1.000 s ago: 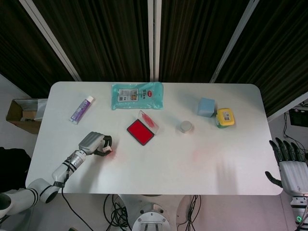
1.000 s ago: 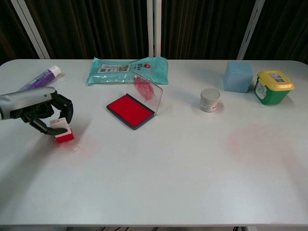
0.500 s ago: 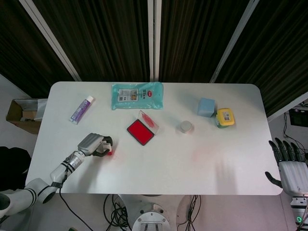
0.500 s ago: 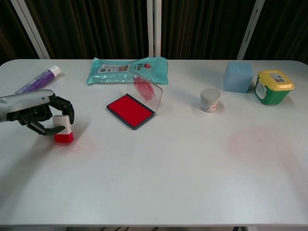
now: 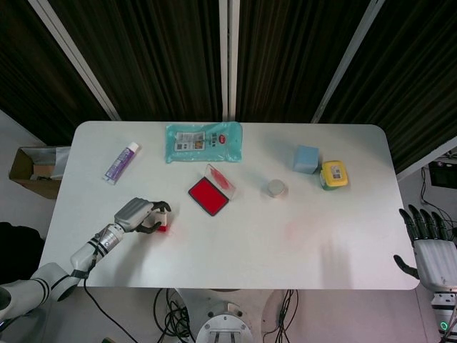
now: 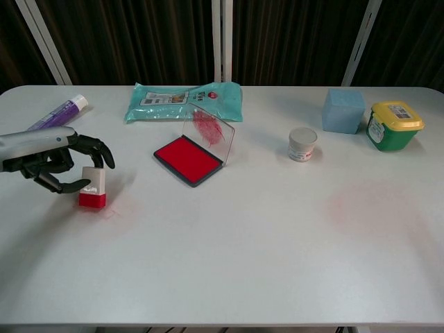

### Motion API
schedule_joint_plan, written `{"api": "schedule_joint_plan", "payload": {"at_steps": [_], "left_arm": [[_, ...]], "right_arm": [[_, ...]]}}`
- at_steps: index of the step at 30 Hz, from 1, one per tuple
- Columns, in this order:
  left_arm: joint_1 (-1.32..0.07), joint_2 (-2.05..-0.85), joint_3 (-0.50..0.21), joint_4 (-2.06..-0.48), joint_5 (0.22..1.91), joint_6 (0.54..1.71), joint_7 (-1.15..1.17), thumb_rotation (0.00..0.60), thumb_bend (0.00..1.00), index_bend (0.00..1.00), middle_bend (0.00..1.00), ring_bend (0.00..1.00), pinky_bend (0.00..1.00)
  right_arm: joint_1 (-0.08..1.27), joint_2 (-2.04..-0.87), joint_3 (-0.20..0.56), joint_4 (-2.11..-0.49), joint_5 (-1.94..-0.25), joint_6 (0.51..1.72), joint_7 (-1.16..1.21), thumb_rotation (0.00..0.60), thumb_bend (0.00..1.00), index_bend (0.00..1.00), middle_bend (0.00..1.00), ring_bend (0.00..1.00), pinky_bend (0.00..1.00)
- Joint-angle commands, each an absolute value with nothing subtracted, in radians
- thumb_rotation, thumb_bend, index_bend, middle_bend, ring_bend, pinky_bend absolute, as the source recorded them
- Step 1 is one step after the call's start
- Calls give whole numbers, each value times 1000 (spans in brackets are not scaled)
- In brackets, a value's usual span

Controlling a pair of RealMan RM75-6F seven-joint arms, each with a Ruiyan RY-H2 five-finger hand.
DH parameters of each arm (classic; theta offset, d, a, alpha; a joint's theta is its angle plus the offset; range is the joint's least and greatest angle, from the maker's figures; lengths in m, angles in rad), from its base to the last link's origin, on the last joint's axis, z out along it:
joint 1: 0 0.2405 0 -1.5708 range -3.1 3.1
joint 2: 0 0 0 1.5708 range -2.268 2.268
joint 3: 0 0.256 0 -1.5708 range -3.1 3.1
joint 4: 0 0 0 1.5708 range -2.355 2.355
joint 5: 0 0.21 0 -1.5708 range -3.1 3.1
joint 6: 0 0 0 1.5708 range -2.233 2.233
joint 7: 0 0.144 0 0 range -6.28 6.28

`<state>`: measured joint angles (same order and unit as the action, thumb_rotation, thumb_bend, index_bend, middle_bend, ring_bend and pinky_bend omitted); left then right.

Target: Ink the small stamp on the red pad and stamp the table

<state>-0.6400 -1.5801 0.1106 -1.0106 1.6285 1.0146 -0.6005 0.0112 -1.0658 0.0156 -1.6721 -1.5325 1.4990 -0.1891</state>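
Note:
The small stamp (image 6: 92, 187), white on top with a red base, stands upright on the table at the left (image 5: 163, 223). My left hand (image 6: 59, 163) (image 5: 136, 214) sits just left of it. Its fingers are spread and arch over and beside the stamp, and the thumb lies close to the stamp's left side. Faint red marks (image 6: 112, 209) show on the table by the stamp's base. The red ink pad (image 6: 187, 158) (image 5: 208, 196) lies open to the right, its clear lid (image 6: 211, 132) raised. My right hand (image 5: 428, 246) hangs off the table's near right corner, fingers apart and empty.
A teal wipes pack (image 6: 184, 100) and a purple tube (image 6: 59, 113) lie at the back left. A small white jar (image 6: 302, 144), a blue box (image 6: 343, 109) and a green tub with a yellow lid (image 6: 394, 125) stand at the back right. A faint red smudge (image 6: 361, 201) marks the table.
The left hand set the tilted stamp upright on the table, then spread its fingers away from it and drew back slightly left. The right hand has not moved.

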Motion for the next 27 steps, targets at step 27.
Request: {"api": "schedule_joint_plan", "payload": {"at_steps": [27], "left_arm": [[-617,-1460,130,-1182,1676,1109,-552,600,416,306,470,954,1000]], "right_arm": [[11,-1067,18,-1669,-1529,1501,-185,600,93,0,0,0,0]]}}
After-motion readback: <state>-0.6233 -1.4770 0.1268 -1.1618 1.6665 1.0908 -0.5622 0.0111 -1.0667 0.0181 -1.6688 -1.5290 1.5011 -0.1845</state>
